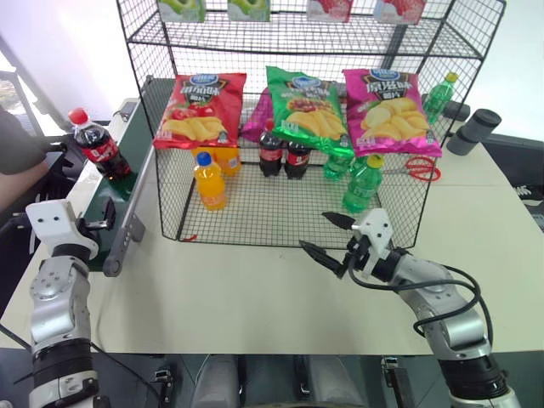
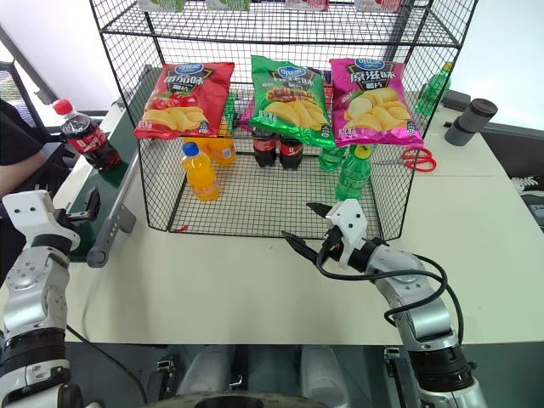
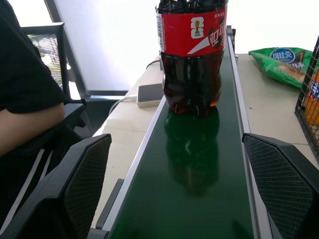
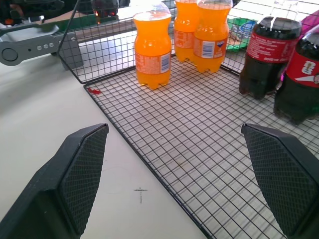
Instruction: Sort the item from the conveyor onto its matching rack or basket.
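Note:
The item, a small cola bottle [image 1: 100,149] with a red cap and red label, stands upright on the dark-green conveyor [image 1: 117,194] at the table's left. My left gripper [image 1: 95,226] is open at the belt's near end, level and facing the bottle [image 3: 192,64], which stands some way ahead between its fingers [image 3: 82,181]. The black wire-mesh rack [image 1: 255,223] stands mid-table with chip bags hung across its front. Just before the rack's front edge my right gripper [image 1: 316,231] is open and empty, facing the grid floor [image 4: 199,144].
Inside the rack stand orange-drink bottles [image 1: 210,180], two cola bottles [image 1: 282,155] and green bottles [image 1: 364,183]. Red scissors [image 1: 421,167] and grey cylinders [image 1: 474,129] lie behind at the right. A person's arm [image 1: 19,153] is at the far left beside the conveyor.

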`<state>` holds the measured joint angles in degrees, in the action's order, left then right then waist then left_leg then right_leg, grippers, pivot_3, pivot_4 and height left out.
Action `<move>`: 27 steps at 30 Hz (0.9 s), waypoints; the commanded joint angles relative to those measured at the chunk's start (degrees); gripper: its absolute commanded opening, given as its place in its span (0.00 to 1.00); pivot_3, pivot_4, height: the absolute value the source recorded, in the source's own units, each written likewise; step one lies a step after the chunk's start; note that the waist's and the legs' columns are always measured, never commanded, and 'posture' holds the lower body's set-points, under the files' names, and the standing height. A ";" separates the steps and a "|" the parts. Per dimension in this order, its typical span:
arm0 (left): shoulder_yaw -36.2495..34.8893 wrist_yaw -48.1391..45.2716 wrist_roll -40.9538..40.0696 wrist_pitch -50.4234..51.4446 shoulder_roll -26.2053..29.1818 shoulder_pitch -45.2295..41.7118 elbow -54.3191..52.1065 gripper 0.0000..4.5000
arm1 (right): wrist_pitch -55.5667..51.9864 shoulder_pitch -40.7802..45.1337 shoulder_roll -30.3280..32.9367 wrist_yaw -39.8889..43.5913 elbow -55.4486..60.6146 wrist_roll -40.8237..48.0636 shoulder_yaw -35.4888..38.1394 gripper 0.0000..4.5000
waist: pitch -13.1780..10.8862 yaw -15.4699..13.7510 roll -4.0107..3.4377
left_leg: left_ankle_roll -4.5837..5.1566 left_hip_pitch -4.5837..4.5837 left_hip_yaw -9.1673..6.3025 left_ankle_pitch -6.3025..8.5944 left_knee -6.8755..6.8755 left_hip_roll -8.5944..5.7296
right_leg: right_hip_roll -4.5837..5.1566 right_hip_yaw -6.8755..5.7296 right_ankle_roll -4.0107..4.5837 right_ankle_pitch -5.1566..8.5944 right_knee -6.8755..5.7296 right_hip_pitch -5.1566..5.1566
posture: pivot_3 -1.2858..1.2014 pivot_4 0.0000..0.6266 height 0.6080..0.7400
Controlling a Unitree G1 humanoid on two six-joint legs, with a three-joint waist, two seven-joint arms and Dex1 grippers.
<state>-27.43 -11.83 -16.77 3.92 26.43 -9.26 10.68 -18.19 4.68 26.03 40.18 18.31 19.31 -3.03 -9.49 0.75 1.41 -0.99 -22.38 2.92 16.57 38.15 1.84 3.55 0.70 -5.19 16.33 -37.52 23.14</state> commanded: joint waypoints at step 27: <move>-2.25 0.61 -2.44 -0.70 0.22 -0.84 -0.26 0.73 | 1.28 0.43 -0.04 -0.03 1.98 -0.31 -0.37 1.00 | 0.00 0.00 0.00 | 0.00 0.00 0.00 0.00 0.00 0.00 | 0.00 0.00 0.00 0.00 0.00 0.00 | 0.52 0.24 1.00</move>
<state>-28.58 -11.20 -18.65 3.53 26.32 -9.78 11.14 -18.15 4.67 25.98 40.02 18.31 18.81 -3.68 -9.50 0.75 1.41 -0.99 -22.38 2.92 16.58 38.15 1.84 3.56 0.70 -5.19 16.33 -37.52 23.15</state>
